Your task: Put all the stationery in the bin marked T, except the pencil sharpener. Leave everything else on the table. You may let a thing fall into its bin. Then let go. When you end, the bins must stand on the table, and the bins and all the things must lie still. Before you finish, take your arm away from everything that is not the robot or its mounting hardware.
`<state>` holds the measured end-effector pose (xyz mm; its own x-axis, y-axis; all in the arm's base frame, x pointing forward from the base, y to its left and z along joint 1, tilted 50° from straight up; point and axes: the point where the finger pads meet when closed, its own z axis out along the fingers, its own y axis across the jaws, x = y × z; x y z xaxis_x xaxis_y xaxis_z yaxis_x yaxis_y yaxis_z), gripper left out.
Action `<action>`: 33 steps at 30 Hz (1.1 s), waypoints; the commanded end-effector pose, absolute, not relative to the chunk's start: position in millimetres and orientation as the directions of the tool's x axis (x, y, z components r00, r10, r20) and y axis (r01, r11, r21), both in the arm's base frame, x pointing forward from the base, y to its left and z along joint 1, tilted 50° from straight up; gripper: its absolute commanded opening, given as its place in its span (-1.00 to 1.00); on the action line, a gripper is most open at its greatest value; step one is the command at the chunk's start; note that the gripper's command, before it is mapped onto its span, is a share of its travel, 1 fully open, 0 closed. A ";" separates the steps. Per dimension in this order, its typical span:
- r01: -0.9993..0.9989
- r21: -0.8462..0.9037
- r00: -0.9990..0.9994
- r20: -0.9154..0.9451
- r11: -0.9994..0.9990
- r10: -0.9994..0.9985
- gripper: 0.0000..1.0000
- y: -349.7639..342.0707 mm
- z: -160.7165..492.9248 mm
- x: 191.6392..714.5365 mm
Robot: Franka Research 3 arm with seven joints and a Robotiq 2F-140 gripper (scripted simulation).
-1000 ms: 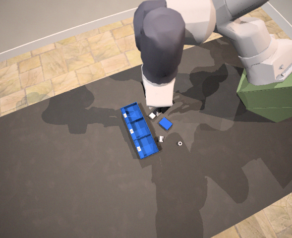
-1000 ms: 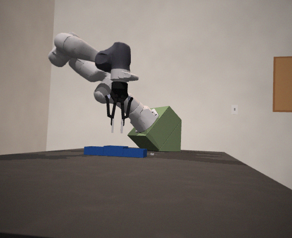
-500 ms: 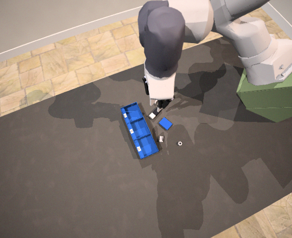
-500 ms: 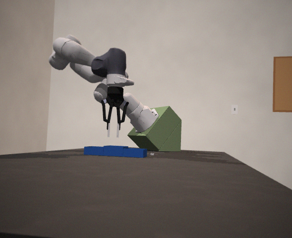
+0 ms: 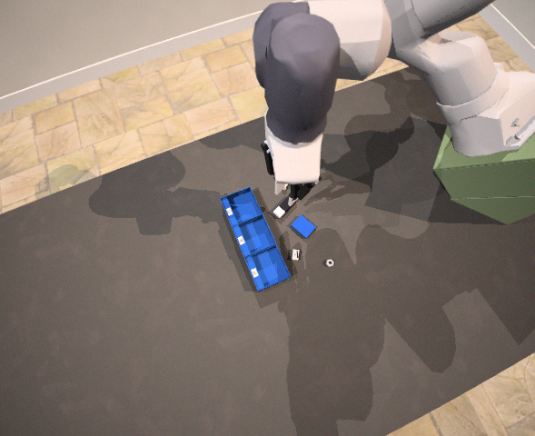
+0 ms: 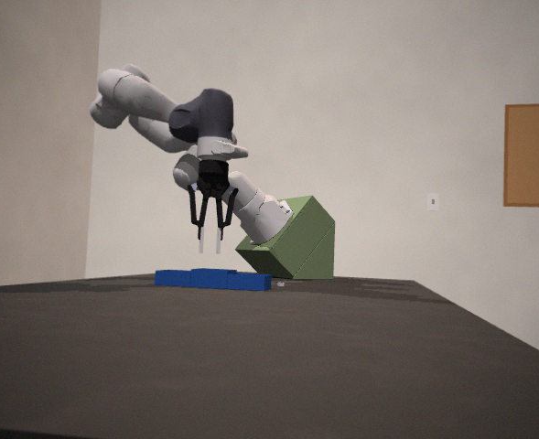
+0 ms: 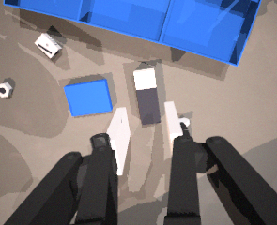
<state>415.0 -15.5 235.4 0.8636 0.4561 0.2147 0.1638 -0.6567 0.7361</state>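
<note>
My gripper is partly open and empty, a little above the table, with its fingertips either side of the eraser in the wrist view. The eraser has a white end and a dark sleeve and lies on the table near the bin marked T, the right-hand bin in the wrist view. A flat blue block lies beside the eraser. The pencil sharpener, pale with a dark slot, lies near the bin at the other end. A small white round thing is partly hidden by the right finger.
The three joined blue bins stand on the table. The middle bin and the far-end bin show no things inside. A pale hex nut lies beyond the sharpener. The green robot base stands farther off.
</note>
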 end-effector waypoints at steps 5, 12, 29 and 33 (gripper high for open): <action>0.172 0.737 0.859 0.212 -0.653 0.466 -0.53 -13.5 236.1 416.8; 0.172 0.737 0.859 0.212 -0.653 0.466 -0.53 -13.6 236.2 416.8; 0.172 0.737 0.859 0.212 -0.653 0.466 -0.53 -36.7 210.5 436.9; 0.172 0.737 0.859 0.212 -0.653 0.466 -0.53 -45.4 200.3 445.7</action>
